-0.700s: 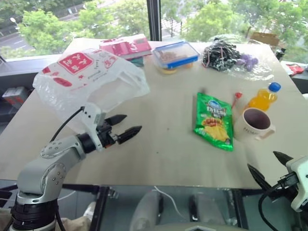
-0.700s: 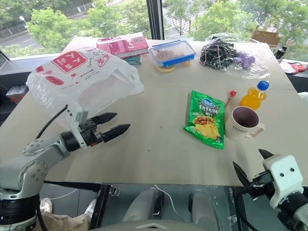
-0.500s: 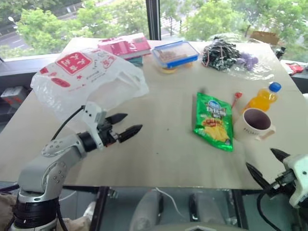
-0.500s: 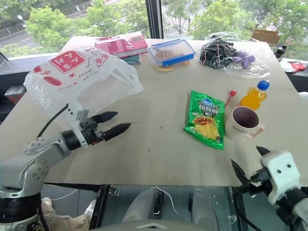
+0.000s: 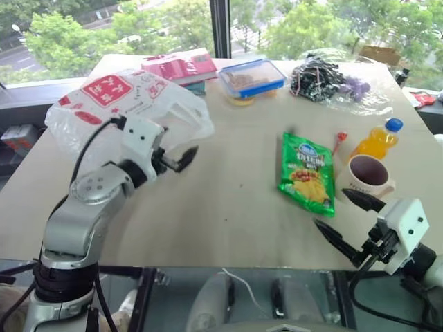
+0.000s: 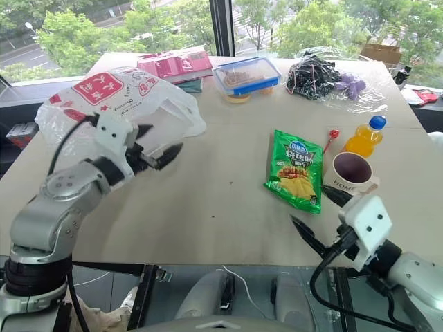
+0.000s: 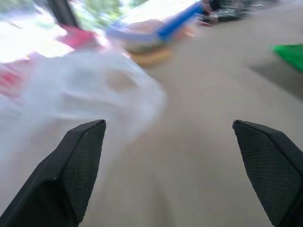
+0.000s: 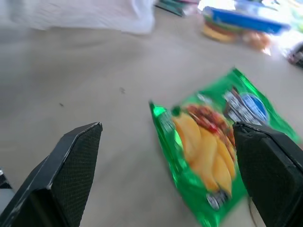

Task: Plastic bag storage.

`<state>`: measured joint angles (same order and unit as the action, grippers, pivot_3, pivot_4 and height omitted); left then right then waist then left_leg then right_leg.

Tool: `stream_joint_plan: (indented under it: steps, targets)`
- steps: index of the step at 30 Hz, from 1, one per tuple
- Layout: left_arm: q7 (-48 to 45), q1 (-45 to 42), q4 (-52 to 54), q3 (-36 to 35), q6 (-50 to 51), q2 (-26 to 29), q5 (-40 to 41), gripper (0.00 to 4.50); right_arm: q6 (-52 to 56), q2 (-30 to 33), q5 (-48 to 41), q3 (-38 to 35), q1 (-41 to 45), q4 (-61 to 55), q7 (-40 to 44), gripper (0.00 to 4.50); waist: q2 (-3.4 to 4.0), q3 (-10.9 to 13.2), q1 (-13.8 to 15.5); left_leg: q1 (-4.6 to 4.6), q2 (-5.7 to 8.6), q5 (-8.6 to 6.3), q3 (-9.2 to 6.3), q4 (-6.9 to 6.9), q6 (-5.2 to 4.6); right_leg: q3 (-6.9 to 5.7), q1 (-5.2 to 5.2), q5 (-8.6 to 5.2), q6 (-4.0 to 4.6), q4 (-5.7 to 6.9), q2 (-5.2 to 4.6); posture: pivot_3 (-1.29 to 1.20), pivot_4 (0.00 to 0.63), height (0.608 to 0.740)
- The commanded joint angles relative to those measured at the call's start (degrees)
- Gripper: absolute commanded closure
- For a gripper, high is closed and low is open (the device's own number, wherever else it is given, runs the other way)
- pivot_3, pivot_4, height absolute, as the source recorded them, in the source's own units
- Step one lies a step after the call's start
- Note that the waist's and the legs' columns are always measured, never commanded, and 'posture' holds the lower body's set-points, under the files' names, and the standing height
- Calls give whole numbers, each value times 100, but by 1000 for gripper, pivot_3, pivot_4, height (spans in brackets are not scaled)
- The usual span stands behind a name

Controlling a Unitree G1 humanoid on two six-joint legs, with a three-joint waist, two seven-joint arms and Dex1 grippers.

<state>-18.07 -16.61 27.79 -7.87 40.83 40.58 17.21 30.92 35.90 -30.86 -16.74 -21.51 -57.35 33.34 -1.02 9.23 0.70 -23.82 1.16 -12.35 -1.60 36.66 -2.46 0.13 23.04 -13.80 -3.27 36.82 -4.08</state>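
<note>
The plastic bag lies puffed up at the far left of the worktop, its red panels facing up and its thin near edge slumped onto the surface. My left tool hangs just at that near edge, fingers apart and holding nothing; I cannot tell whether a fingertip already touches the film. My right tool is at the near right edge of the worktop, also spread wide and empty, pointing toward the green snack packet.

I judge the grasp has not yet been made, and that is where things can slip. The film is light and full of air, so if I push the left tool forward without closing, the bag will likely skid away toward the far left edge instead of gathering between the fingers. If I pinch only one layer, it may stretch or tear, or billow open when lifted.

On the right, the packet sits just ahead of the tool, with the mug and the orange juice bottle just beyond it. A careless sweep across toward the bag could drag the packet or tip the mug. Behind the bag, the red box and the blue-lidded container are close enough to be shoved if the bag is bulldozed.
</note>
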Motion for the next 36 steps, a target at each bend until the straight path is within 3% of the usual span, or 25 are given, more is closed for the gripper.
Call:
stream_joint_plan:
  steps: [1, 8, 23, 24, 27, 34, 35, 36]
  targets:
    - [367, -138, -24, 33, 481, 414, -708, 0, -86, 116, -70, 225, 488, 7, 25, 33, -3, 2, 5, -3, 0, 0, -2, 0, 0, -2, 2, 3, -5, 0, 2, 0, 150, 740]
    - [383, -584, -798, 498, 833, 965, -1536, 0, -223, 208, 29, 667, 1234, 327, 163, 33, -15, 11, 23, -3, 2, 0, -10, 2, 0, -16, -2, 0, -2, 0, 2, 0, 150, 740]
    - [97, -1733, -2630, 1653, 274, 730, -2613, 0, -380, 156, 232, 973, 1982, 352, 31, 33, -25, 18, 11, -7, 4, 1, -11, 2, 0, -14, 1, 9, -11, 4, 0, 0, 150, 740]
    - [83, -1767, -2728, 1698, 235, 741, -2682, 390, -383, 164, 242, 979, 2000, 341, 29, 0, -25, 18, 10, -7, 4, 1, -11, 2, 0, -14, 1, 9, -11, 4, 0, 0, 150, 740]
    - [7, -1856, -2997, 1925, -4, 845, -2978, 945, -348, 148, 211, 955, 2065, 307, -32, 0, -25, 18, 9, -6, 5, 1, -11, 3, 0, -14, 1, 9, -12, 6, 1, 0, 150, 740]
    - [-45, -1944, -3404, 1988, -434, 852, -3399, 4150, -348, 156, 214, 959, 2095, 308, -92, 0, -27, 19, 13, -7, 7, 1, -11, 4, 0, -14, 1, 10, -12, 8, -1, 0, 150, 740]
    - [-70, -1956, -3406, 1930, -468, 830, -3381, 4425, -348, 154, 218, 961, 2096, 312, -97, 0, -27, 20, 12, -7, 7, 1, -11, 5, 0, -14, 1, 10, -12, 8, -1, 0, 150, 740]
    - [-278, -1966, -3305, 1803, -456, 755, -3152, 4425, -350, 154, 221, 957, 2090, 314, -101, 0, -27, 20, 12, -8, 7, 1, -11, 6, 0, -14, 1, 10, -12, 9, -1, 0, 150, 740]
